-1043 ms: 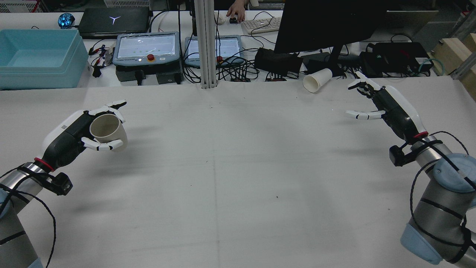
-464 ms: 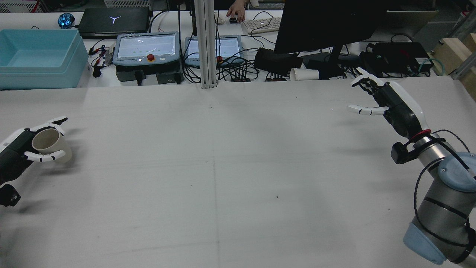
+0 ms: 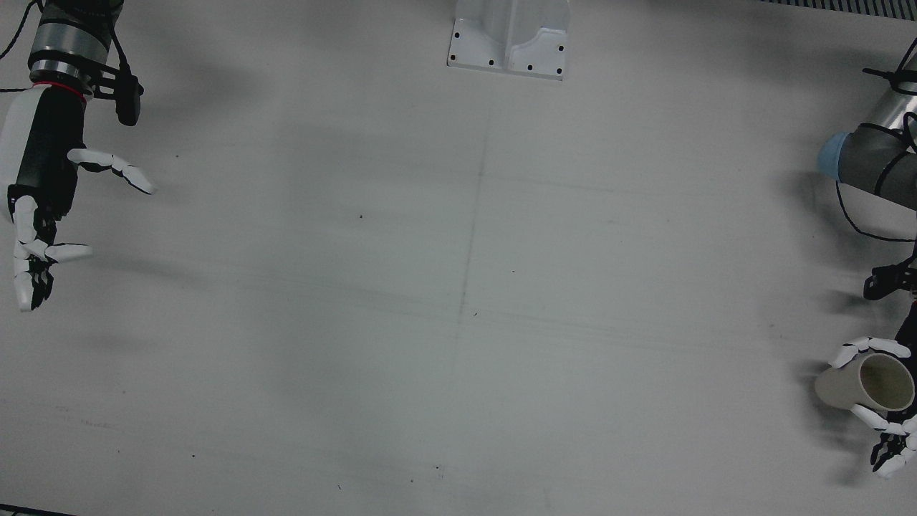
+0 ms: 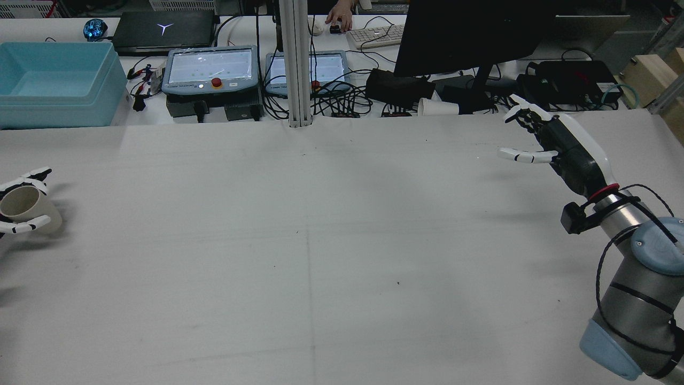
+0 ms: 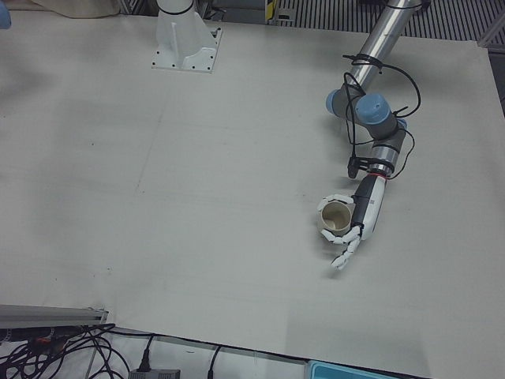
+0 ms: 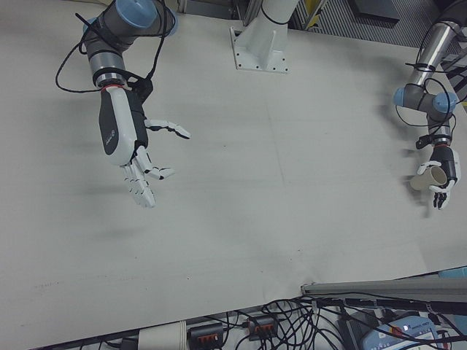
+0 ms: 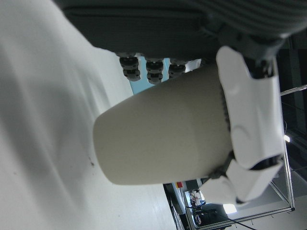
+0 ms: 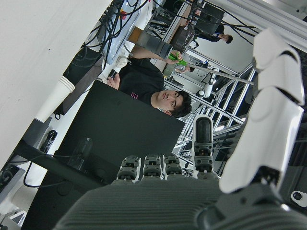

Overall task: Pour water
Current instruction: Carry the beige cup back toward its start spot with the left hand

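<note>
Left hand (image 5: 357, 223) grips the cup (image 5: 337, 218) in its fingers, right hand (image 6: 130, 152) splayed empty (second cup (image 4: 438, 107) lies off-surface); keep rim level, I judge.

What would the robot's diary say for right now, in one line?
task: pour water | left hand: holds cup, upright | right hand: open, empty | second cup: on its side among cables behind table

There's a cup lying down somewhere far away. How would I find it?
Look past the big white table to the cluttered desk behind it, under the black monitor. The white paper cup lies on its side among the cables there; the other cup is beige and held in the left hand.
</note>
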`<action>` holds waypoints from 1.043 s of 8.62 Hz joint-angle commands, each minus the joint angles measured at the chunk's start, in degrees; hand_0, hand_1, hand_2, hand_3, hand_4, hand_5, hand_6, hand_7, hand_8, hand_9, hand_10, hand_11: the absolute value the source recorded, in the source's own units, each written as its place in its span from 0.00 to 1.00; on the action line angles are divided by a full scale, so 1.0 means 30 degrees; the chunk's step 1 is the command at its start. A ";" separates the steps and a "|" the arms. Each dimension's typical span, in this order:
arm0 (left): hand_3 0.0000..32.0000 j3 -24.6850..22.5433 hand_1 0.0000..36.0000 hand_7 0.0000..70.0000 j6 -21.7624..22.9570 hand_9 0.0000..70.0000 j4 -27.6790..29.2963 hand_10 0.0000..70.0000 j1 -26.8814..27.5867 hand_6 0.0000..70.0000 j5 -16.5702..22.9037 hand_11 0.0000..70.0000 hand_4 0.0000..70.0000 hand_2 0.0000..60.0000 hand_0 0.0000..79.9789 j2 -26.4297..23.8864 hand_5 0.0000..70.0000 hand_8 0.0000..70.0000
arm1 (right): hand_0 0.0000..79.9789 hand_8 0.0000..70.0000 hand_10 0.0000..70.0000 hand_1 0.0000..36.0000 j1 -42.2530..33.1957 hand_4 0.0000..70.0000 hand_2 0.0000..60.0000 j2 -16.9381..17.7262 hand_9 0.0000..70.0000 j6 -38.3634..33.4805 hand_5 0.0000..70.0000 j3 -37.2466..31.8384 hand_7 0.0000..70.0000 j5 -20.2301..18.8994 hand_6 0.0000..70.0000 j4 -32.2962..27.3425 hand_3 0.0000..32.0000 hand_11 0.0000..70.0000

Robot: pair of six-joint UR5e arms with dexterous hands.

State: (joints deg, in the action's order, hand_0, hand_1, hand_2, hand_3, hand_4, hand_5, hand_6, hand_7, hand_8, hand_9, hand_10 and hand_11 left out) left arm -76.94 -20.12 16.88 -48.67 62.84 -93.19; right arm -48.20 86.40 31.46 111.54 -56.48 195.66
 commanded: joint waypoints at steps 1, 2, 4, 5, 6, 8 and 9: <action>0.00 0.0391 0.65 0.26 -0.0032 0.15 0.0554 0.08 -0.0182 0.12 0.0002 0.14 0.56 0.72 0.66 0.0302 0.81 0.11 | 0.61 0.07 0.07 0.48 -0.0134 0.16 0.31 -0.0089 0.13 0.0030 0.71 0.0259 0.15 -0.0011 0.08 0.0024 0.00 0.13; 0.00 0.0420 0.61 0.26 -0.0061 0.15 0.0583 0.08 -0.0094 0.12 0.0002 0.14 0.54 0.60 0.67 0.0476 0.78 0.11 | 0.61 0.07 0.07 0.49 -0.0222 0.16 0.32 -0.0089 0.13 0.0030 0.73 0.0377 0.16 -0.0011 0.09 0.0024 0.00 0.13; 0.00 0.0537 0.58 0.25 -0.0090 0.14 0.0729 0.07 -0.0035 0.12 0.0002 0.13 0.50 0.48 0.67 0.0771 0.72 0.10 | 0.61 0.07 0.07 0.49 -0.0135 0.15 0.32 -0.0089 0.14 0.0059 0.72 0.0407 0.17 -0.0011 0.09 0.0024 0.00 0.13; 0.00 0.0538 0.58 0.25 -0.0091 0.14 0.0875 0.07 -0.0035 0.12 0.0002 0.13 0.50 0.48 0.67 0.0974 0.72 0.10 | 0.61 0.07 0.07 0.49 -0.0106 0.15 0.31 -0.0089 0.14 0.0059 0.73 0.0407 0.17 -0.0011 0.09 0.0024 0.00 0.13; 0.00 0.0596 0.58 0.25 -0.0091 0.14 0.0905 0.07 -0.0035 0.11 0.0002 0.13 0.50 0.48 0.67 0.1005 0.72 0.09 | 0.61 0.07 0.07 0.49 -0.0105 0.15 0.31 -0.0089 0.14 0.0059 0.73 0.0407 0.17 0.0018 0.09 0.0024 0.00 0.13; 0.00 0.0684 0.58 0.25 -0.0120 0.14 0.1169 0.07 0.0023 0.11 -0.0027 0.13 0.48 0.46 0.67 0.1239 0.70 0.09 | 0.62 0.07 0.07 0.50 -0.0017 0.15 0.31 -0.0119 0.14 0.0118 0.73 0.0523 0.17 0.0018 0.09 0.0053 0.00 0.13; 0.00 0.0655 0.56 0.24 -0.0091 0.12 0.1198 0.07 0.0024 0.11 -0.0027 0.13 0.46 0.36 0.68 0.1240 0.58 0.08 | 0.62 0.07 0.07 0.50 0.0012 0.15 0.30 -0.0119 0.14 0.0147 0.73 0.0640 0.17 0.0280 0.09 0.0053 0.00 0.13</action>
State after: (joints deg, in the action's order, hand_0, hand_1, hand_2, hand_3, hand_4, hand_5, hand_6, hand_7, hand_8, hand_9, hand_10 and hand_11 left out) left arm -75.03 -20.42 20.03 -48.69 62.78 -89.82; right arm -48.35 86.07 31.73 112.91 -56.47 195.76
